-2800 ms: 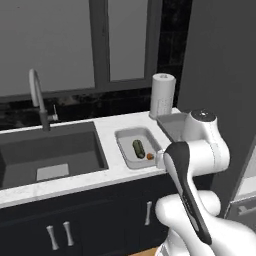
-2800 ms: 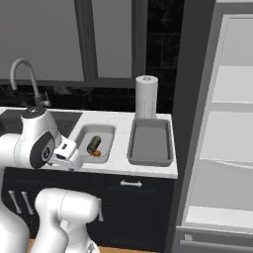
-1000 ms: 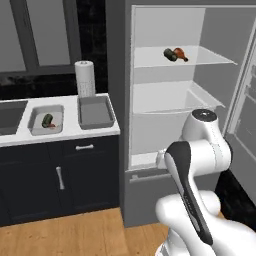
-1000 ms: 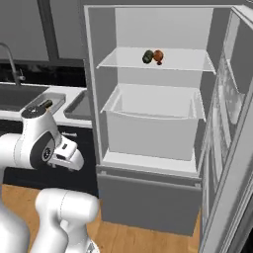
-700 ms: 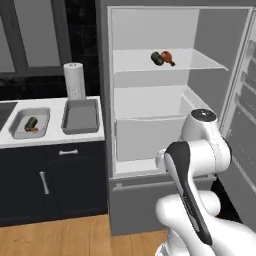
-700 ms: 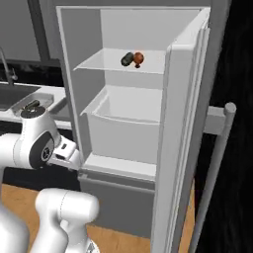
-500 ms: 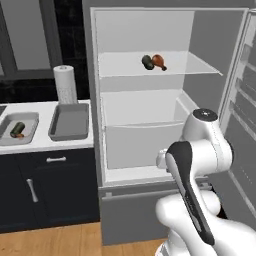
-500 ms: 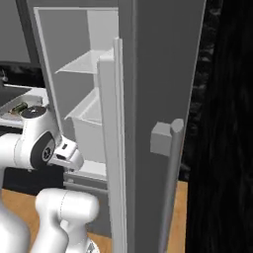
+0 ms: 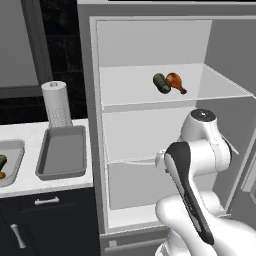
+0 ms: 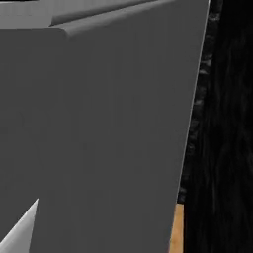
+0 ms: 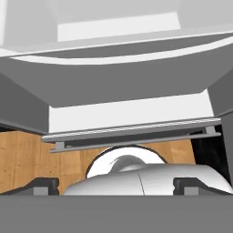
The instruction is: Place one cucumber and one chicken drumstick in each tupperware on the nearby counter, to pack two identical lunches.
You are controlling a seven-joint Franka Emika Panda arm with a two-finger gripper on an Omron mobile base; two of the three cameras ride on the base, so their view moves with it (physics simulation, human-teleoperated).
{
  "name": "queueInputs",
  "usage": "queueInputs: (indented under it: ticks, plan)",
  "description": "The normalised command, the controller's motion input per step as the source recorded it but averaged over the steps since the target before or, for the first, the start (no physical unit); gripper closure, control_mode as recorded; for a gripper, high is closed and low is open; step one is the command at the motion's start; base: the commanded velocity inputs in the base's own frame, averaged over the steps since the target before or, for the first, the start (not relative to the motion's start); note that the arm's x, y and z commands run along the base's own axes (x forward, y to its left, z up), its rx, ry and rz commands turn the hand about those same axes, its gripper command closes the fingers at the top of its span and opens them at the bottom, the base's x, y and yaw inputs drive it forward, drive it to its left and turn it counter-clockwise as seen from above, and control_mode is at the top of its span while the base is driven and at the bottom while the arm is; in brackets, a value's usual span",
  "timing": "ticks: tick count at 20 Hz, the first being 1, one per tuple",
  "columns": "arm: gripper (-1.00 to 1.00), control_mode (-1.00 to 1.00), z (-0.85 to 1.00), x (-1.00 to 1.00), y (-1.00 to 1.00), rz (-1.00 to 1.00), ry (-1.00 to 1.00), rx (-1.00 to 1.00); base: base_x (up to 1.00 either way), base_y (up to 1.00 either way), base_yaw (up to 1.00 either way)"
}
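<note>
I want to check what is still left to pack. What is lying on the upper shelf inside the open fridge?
On the upper shelf lie a dark green cucumber and a brown chicken drumstick, close together. The arm covers part of the drawer lower down.

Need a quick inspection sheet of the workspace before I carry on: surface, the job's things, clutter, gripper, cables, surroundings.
Surface: white counter left of the open fridge.
Job's things: larger grey container empty; smaller container at the left edge, already holding food. Cucumber and drumstick lie touching on the fridge's upper shelf.
Clutter: paper towel roll upright behind the larger container.
Gripper: gripper open, holding nothing, low in front of the fridge.
Cables: nothing seen.
Surroundings: fridge door blocks the right base view; wood floor below.
</note>
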Motion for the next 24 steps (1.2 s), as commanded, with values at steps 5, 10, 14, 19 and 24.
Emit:
queueInputs:
  ticks: [5,10,14,19,24]
  plan:
    - [-1.0,1.0,0.0,0.0,0.0,0.0,0.0,0.0,0.99,0.03,-0.1]
    - [-1.0,1.0,0.0,0.0,0.0,0.0,0.0,0.0,0.83,0.06,-0.09]
    - [-1.0,-1.0,0.0,0.25,0.0,-0.01,0.0,0.0,0.14,0.01,-0.02]
    - [-1.0,-1.0,0.15,0.14,0.0,-0.04,-0.17,0.0,0.0,0.0,0.0]
    - [-1.0,-1.0,0.61,0.0,0.0,-0.1,-0.35,0.0,0.0,0.0,0.0]
